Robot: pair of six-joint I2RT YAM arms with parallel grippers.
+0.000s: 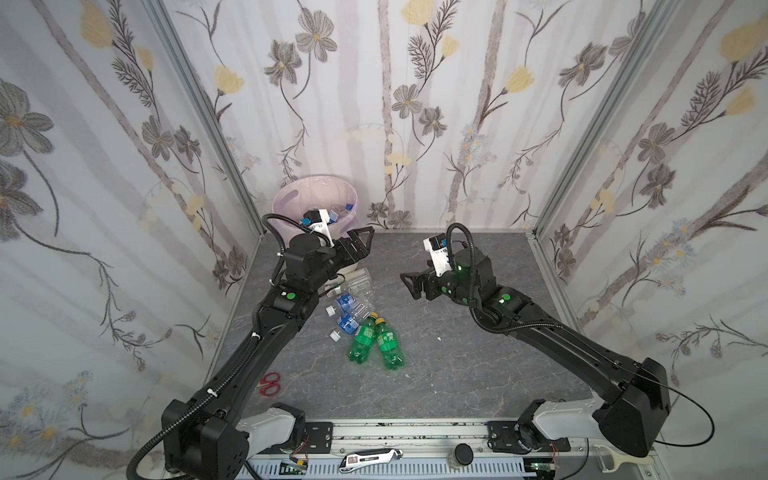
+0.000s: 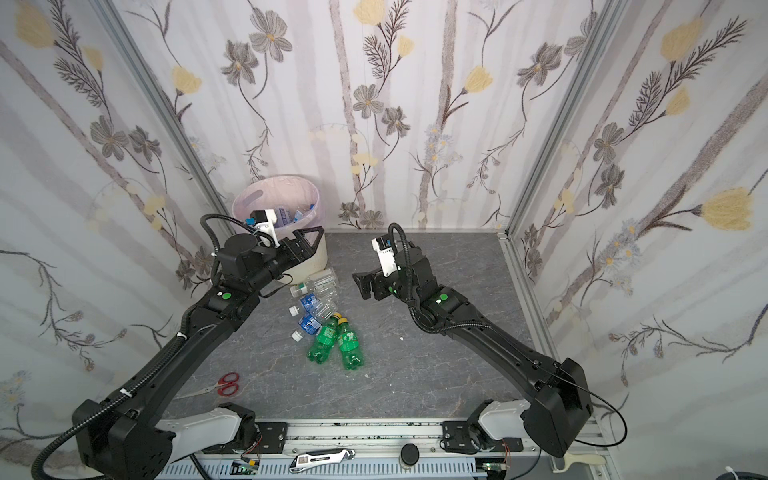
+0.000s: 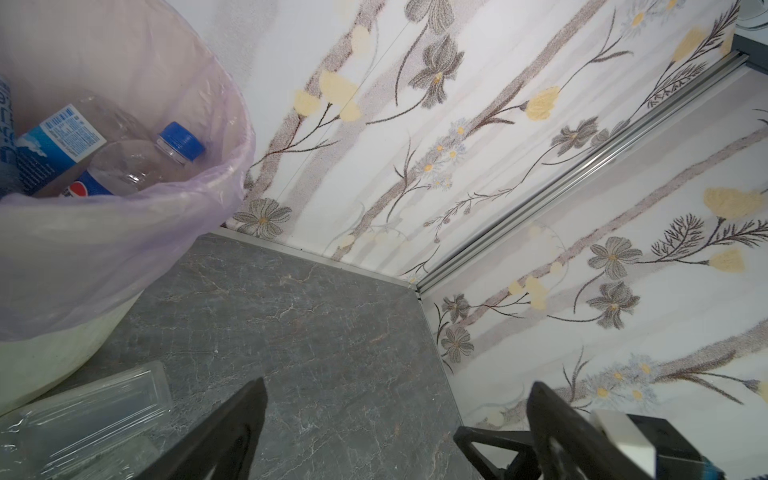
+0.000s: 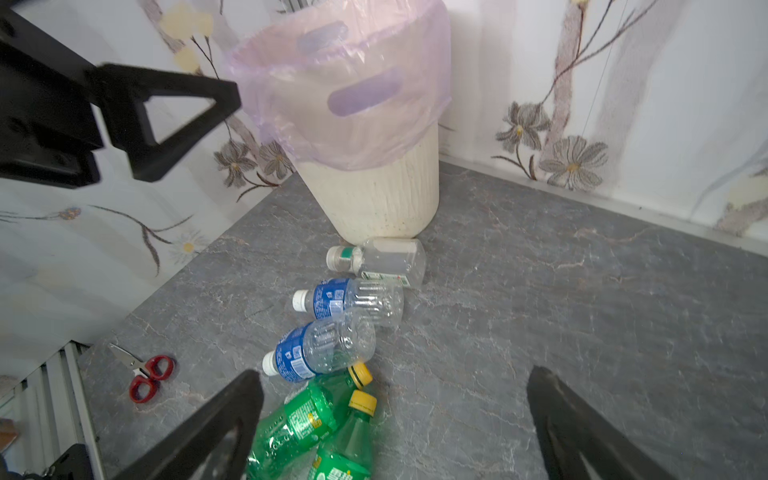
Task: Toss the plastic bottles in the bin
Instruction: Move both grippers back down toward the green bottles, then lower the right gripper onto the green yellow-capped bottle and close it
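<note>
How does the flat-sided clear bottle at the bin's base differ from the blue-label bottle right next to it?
The flat-sided bottle has smooth walls and a green band below its cap; the blue-label bottle is round and ribbed with a blue wrap. The flat-sided bottle lies right at the base of the bin; the blue-label bottle lies one place farther out. Both are clear, white-capped and on their sides.

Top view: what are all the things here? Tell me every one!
bin: one, cream-white, pink bag, far left corner
bottles in bin: at least two, clear with blue
clear bottles: three, two blue-labelled, lying before the bin
green bottles: two, yellow caps, side by side mid-table
scissors: one pair, red handles, beside left arm
utility knife: one, white-black, front rail
jar: one, black lid, front rail
peeler: one, white, front right
left hand: one, black, open beside bin
right hand: one, black, open above table
</note>
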